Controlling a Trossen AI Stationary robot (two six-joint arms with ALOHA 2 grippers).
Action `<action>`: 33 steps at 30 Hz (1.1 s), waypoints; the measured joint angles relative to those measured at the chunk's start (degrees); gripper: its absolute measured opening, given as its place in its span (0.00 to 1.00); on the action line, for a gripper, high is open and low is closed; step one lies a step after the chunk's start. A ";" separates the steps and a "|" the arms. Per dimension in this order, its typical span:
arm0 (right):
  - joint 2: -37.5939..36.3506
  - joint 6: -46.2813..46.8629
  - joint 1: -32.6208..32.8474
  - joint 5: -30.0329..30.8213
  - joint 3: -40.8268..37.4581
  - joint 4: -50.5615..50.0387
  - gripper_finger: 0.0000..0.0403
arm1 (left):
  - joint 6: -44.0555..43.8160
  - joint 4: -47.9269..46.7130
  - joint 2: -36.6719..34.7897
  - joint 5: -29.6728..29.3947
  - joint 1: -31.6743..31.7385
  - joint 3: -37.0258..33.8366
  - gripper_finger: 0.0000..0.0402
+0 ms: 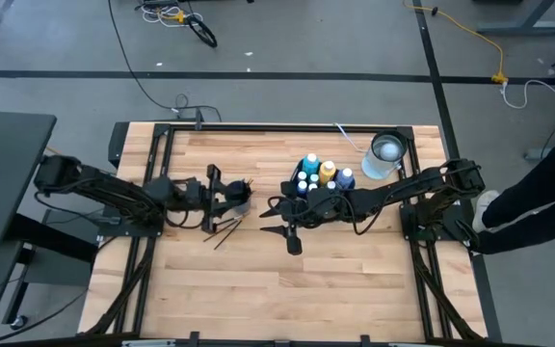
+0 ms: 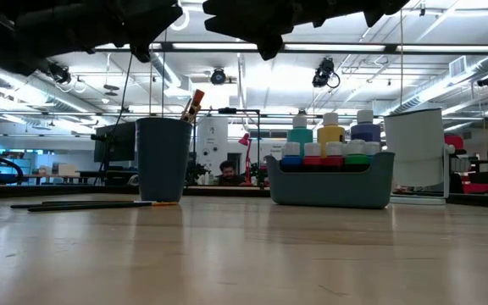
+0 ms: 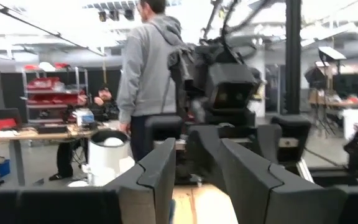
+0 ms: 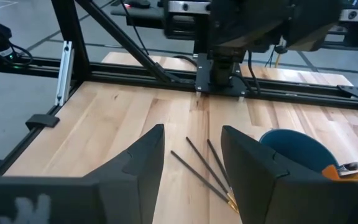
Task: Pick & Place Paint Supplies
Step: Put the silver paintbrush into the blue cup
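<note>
Three brushes [image 4: 207, 168] left of centre | left gripper [image 1: 227, 200], right gripper [image 1: 276, 216] jaws parted, empty | risk: cup [image 2: 163, 158] tipping if nudged.

We see a grey concrete floor [image 1: 287, 58] with cables [image 1: 152, 92], bright ceiling lights [image 2: 227, 47], and shelving [image 3: 58, 93] behind.

Bright overhead ceiling lights [image 2: 329, 74], backlit silhouetted arms, soft motion blur in left wrist view.
</note>
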 joint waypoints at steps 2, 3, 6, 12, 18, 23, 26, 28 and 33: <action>0.00 0.06 0.00 -0.01 0.00 -0.01 0.40 | 0.16 -3.84 0.02 -0.03 -1.29 1.68 0.34; 0.00 0.07 0.00 -0.01 0.00 -0.01 0.40 | 0.17 -5.87 0.02 -0.07 -1.94 2.66 0.34; 0.00 0.05 0.00 -0.01 0.00 0.01 0.40 | 0.31 -12.81 -0.03 -1.67 -4.03 5.78 0.34; 0.00 0.05 0.00 -0.02 0.00 -0.02 0.40 | -0.40 -28.24 -3.47 -9.86 -9.14 9.82 0.34; 0.00 0.03 0.00 -0.03 0.00 0.16 0.40 | -5.35 -49.62 -13.21 -24.43 -16.04 12.70 0.34; 0.00 -0.44 0.00 -0.05 0.00 1.53 0.40 | -13.45 -60.42 -22.34 -26.59 -21.71 13.47 0.34; 0.00 -0.46 0.00 -0.04 0.00 3.04 0.40 | -17.33 -65.59 -25.70 -26.28 -25.19 13.00 0.34; 0.00 -0.45 0.00 -0.05 0.00 3.75 0.40 | -20.16 -67.78 -26.50 -27.64 -27.24 12.42 0.34; 0.00 0.28 0.04 -0.46 0.00 4.27 0.40 | -29.00 -72.22 -24.75 -31.40 -31.33 11.25 0.34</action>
